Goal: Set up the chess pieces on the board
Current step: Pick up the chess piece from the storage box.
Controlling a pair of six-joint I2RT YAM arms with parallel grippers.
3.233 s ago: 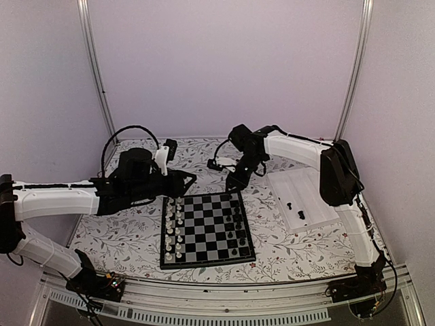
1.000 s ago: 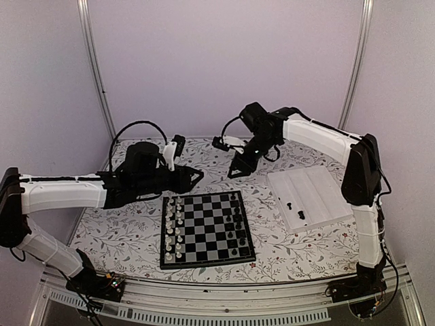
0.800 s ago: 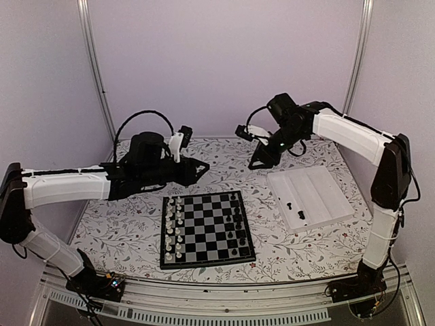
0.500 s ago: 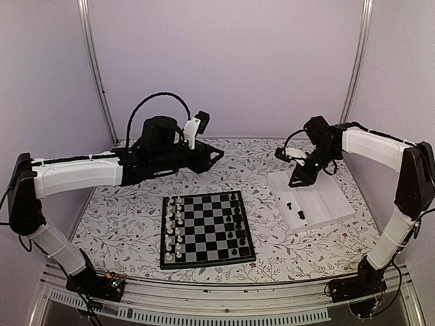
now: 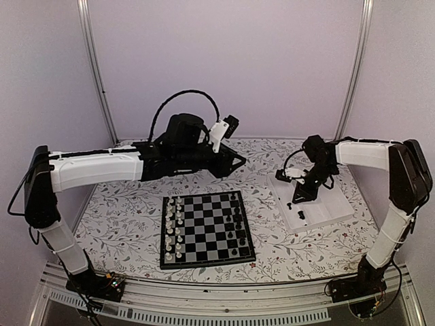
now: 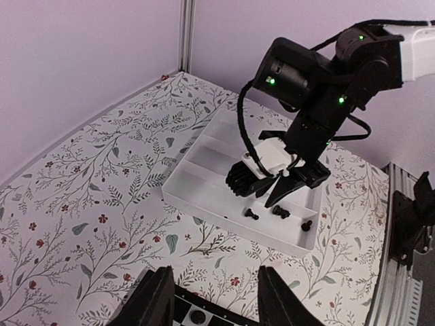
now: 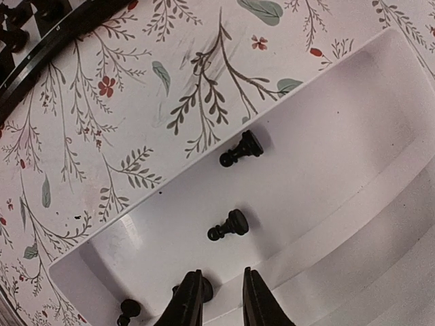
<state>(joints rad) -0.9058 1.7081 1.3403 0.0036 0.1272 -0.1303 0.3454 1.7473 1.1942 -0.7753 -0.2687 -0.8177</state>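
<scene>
Glossy black chess pieces (image 7: 229, 225) lie in the ridged white tray (image 7: 353, 136) at the floral table's (image 5: 136, 224) right edge, under the slightly parted right gripper (image 7: 221, 273). The left gripper (image 6: 214, 272) hangs partly open beyond the checkered board (image 5: 207, 227).

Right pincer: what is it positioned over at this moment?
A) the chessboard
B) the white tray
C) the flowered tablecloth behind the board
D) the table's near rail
B: the right pincer hangs above the white tray, and its wrist view looks straight down on loose black chess pieces lying in the tray's trough.
</scene>
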